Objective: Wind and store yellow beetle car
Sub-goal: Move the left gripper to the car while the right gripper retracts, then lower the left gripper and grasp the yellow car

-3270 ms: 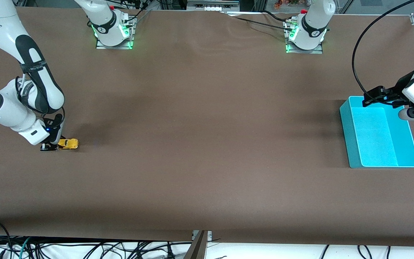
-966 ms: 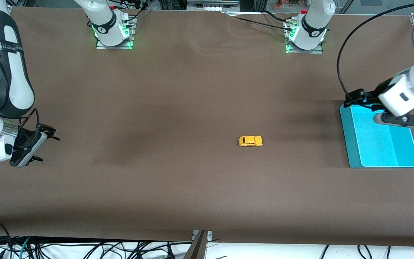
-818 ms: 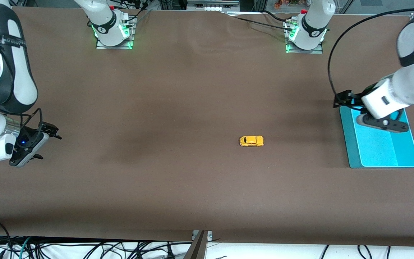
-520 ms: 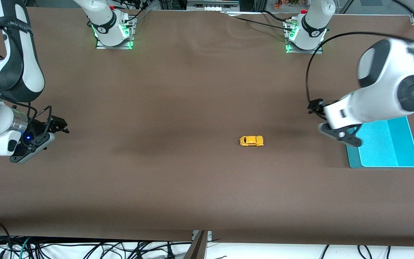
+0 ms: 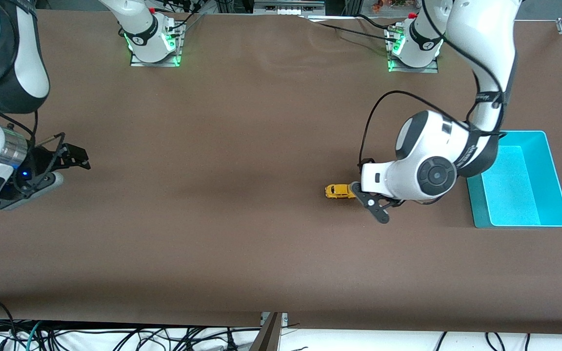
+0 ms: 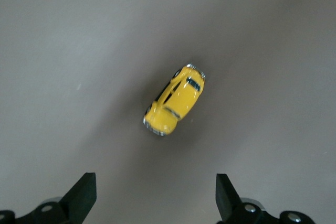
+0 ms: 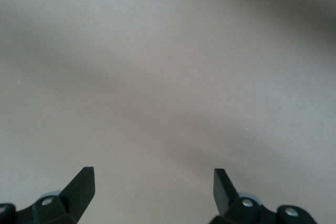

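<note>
Your yellow beetle car (image 5: 340, 191) lies lengthwise along the counter (image 5: 242, 243), just beside your left end effector (image 6: 155, 200), fingers wide; the wrist view shows its roof. Right end effector (image 7: 152, 192) waits, wide.

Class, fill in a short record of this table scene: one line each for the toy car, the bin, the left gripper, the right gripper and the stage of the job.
Car: yellow beetle car on its wheels on the brown table, not held
Bin: blue bin at the left arm's end, nothing in it
Left gripper: left gripper open, over the car
Right gripper: right gripper open, waiting over the right arm's end
Stage: car not yet picked up by the left gripper or stored
</note>
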Controlling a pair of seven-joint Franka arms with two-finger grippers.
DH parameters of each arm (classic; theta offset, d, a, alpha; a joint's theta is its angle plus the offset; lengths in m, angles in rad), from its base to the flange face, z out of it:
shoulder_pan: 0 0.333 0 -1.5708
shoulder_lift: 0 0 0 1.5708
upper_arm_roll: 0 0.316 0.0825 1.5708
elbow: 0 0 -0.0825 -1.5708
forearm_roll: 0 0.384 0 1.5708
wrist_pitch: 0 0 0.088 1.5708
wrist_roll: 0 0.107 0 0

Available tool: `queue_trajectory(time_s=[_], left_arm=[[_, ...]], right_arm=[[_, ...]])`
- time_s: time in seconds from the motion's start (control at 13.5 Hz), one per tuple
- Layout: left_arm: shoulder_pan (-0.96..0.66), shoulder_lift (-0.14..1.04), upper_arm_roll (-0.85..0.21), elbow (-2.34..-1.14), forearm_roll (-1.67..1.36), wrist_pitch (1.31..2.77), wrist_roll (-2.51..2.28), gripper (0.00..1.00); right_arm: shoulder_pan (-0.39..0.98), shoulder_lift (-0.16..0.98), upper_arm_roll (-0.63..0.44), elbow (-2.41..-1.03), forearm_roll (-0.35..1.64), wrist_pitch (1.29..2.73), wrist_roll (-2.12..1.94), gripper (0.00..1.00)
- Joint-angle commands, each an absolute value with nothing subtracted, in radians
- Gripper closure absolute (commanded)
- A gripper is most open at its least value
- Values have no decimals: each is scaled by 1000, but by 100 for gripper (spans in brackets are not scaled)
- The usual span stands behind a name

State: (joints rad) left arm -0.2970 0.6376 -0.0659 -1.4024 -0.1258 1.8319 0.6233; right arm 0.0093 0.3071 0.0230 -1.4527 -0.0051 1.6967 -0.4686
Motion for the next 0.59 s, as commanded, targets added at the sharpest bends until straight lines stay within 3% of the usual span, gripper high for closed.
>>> queue_trajectory(time_s=[0.0,0.52], left_arm=[[-317,707,-67,-1374,-158,1908,843,0],[-425,721,-64,-1539,-67,2126,985,0]], right_arm=[[8,253,37,-1456,-79,1641,-463,0],[2,138,37,-1457,-94,1641,-457,0]])
